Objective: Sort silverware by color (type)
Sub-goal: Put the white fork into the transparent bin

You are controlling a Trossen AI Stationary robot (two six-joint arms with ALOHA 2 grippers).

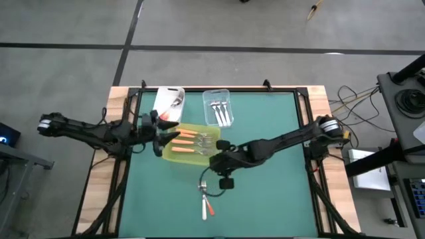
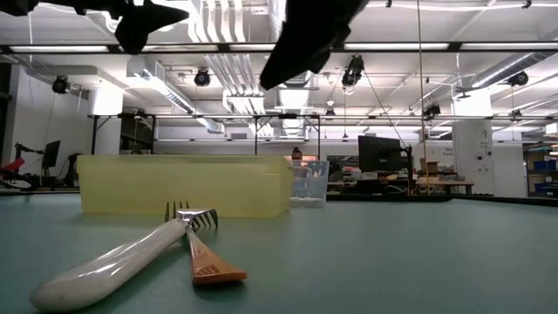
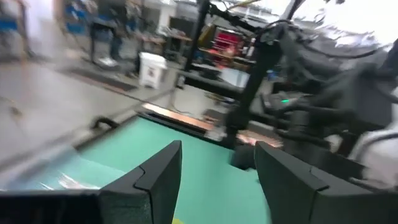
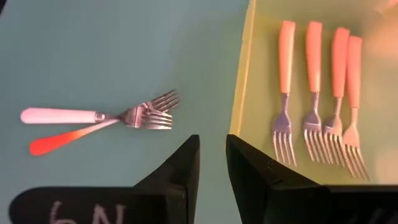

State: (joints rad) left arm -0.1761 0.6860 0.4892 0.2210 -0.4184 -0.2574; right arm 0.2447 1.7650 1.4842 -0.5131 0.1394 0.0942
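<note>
tray [image 4: 244, 74]: 4 orange forks [image 4: 316, 93] | mat: 2 forks [image 4: 99, 121] | left gripper [image 3: 214, 177] spread | right gripper [image 4: 212, 168] narrowly apart, empty

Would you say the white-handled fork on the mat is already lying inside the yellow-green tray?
No: the white-handled fork lies on the green mat, crossed with an orange-handled fork, outside the yellow-green tray.

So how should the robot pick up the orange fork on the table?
By the free end of its orange handle, coming straight down. The orange fork lies flat, its tines crossed with the white fork, and only the handle ends spread apart.
</note>
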